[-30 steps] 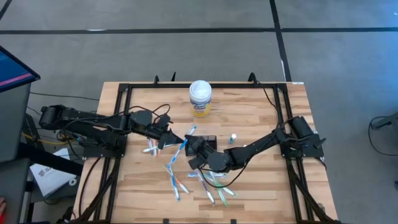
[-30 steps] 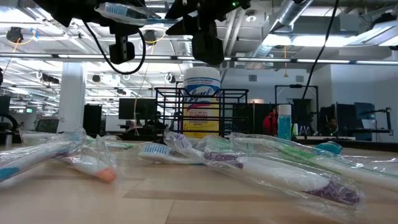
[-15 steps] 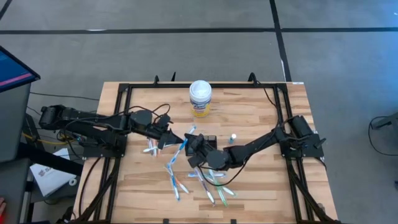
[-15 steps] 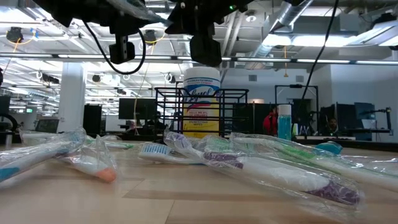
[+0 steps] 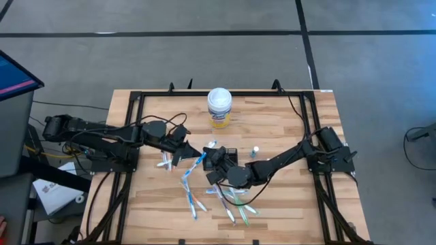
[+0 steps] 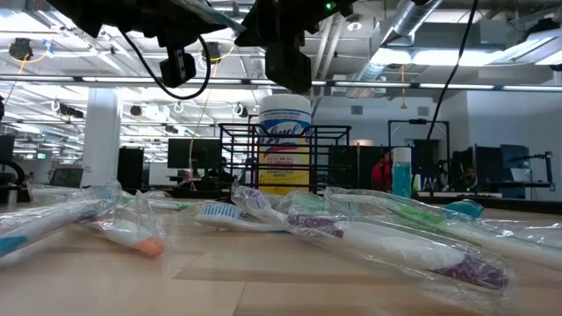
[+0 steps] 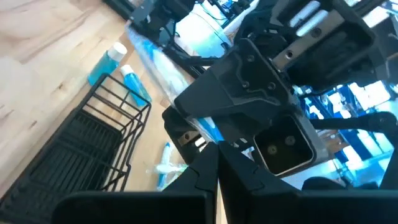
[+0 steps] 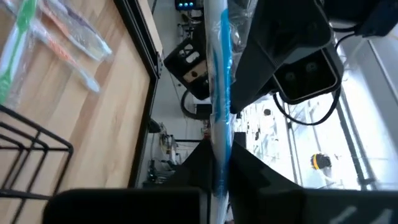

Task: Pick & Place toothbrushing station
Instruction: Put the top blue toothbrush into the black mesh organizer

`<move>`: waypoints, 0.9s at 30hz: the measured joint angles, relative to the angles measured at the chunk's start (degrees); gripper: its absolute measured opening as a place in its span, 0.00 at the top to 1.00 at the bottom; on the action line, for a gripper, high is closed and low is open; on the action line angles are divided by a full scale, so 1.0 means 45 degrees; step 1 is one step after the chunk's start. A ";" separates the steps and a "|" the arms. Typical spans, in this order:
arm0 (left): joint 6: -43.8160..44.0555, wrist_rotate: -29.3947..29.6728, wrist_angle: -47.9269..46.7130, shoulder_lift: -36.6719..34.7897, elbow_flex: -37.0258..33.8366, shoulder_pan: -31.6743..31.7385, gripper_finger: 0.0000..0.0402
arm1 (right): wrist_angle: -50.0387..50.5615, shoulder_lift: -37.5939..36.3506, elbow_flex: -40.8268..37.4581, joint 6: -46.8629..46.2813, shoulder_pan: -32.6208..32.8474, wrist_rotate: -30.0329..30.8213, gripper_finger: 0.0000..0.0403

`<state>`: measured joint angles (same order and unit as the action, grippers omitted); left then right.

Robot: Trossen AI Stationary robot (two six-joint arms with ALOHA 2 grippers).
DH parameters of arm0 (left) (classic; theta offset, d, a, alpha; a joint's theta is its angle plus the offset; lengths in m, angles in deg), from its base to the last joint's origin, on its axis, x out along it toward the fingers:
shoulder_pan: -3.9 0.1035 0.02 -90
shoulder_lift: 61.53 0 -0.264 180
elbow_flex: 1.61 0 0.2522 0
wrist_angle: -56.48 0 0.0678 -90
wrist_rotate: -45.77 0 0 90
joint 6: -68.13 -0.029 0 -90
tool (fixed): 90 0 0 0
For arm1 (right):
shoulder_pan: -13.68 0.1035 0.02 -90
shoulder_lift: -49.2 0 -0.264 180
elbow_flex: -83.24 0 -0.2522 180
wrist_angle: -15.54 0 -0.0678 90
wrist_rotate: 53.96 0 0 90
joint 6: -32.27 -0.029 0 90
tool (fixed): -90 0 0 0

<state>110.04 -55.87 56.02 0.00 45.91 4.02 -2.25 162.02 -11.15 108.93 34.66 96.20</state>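
Since the earlier frame, the right tool (image 5: 206,158) has clenched onto the wrapped blue toothbrush (image 5: 199,162) the left tool (image 5: 184,152) grips beside the black wire holder (image 5: 230,152).

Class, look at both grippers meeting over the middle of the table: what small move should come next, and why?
Probably the left gripper should let go. Both grippers look shut on the same wrapped blue toothbrush, with the right gripper beside the black wire holder, so the handover seems complete.
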 joint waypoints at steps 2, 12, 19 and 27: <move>-0.0414 0.0207 0.0030 -0.0004 0.0000 -0.0005 0.99 | 0.0050 0.0000 0.0000 -0.0144 0.0053 0.0208 0.96; -0.1796 0.0379 0.0225 -0.0533 -0.0001 0.0005 0.94 | 0.1419 -0.0136 -0.0005 -0.2416 0.0265 0.0313 0.96; -0.3344 0.0600 0.0325 -0.1938 0.0003 -0.0034 0.94 | 0.2180 -0.0205 -0.0010 -0.5123 0.0259 -0.0222 0.96; -0.3657 0.0923 0.0187 -0.1873 -0.0009 -0.0034 0.95 | 0.5512 -0.1869 -0.0011 -1.1215 -0.0020 -0.3393 0.96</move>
<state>93.58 -51.72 56.86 -8.43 45.87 3.87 22.56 153.61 -11.20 58.46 34.57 80.93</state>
